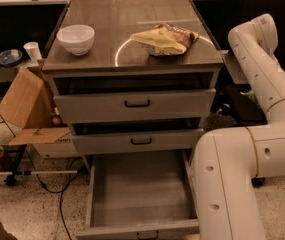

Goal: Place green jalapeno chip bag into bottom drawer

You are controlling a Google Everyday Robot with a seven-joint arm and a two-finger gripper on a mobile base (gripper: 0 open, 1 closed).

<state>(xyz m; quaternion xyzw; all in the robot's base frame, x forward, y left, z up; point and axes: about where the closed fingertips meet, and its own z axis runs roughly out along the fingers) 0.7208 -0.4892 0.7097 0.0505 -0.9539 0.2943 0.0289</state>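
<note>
The bottom drawer (139, 194) of the cabinet (209, 106) stands pulled fully out, its flat grey floor bare and facing up. That suits the task, since a bag can be lowered straight into it. The two shallower drawers (134, 104) above sit only slightly ajar, so they do not overhang the opening.

The arm (262, 79) rises to the right of the cabinet, its long white link bending over beside the top right corner. The gripper is hidden behind that link, on the cabinet's right side, and I cannot tell whether it is clamped on anything. A small pale greenish patch shows at the link's edge, right of the cabinet. It may be the green jalapeno chip bag (251, 96), though I cannot be sure. No such bag lies in the bottom drawer or on top of the cabinet.

The cabinet's worktop (132, 19) is smooth grey metal with a bright curved glare. It carries a white bowl (75, 38) towards its left side and a tan-yellow chip bag (164, 40) towards its right, neither of which the task wants.

Left of the cabinet an open cardboard box (24, 109) leans on the speckled floor (22, 209), with dark cables trailing past it. Dark furniture stands behind the cabinet.
</note>
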